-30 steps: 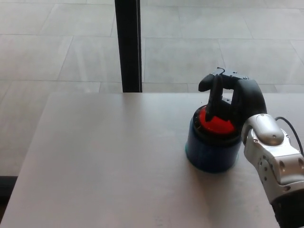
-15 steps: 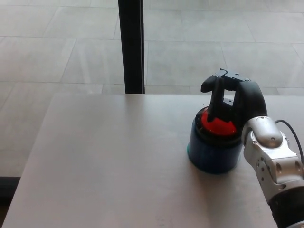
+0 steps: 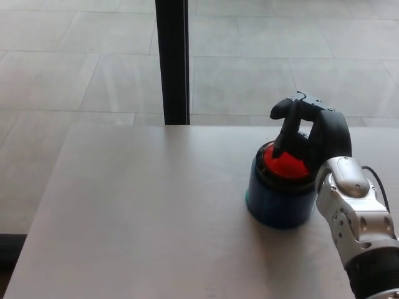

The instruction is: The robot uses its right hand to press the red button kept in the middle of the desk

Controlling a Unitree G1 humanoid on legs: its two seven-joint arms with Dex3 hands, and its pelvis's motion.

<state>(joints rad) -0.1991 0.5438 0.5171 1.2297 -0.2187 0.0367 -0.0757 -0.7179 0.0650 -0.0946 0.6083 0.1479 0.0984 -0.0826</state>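
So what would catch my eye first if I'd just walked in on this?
Probably the red button, a bright dome on a round blue base, right of the middle of the pale desk. Next, the right robot hand, black, reaching in from the right on a silver forearm, with a finger pointing down onto the red dome. Behind stands a dark post against the tiled floor.
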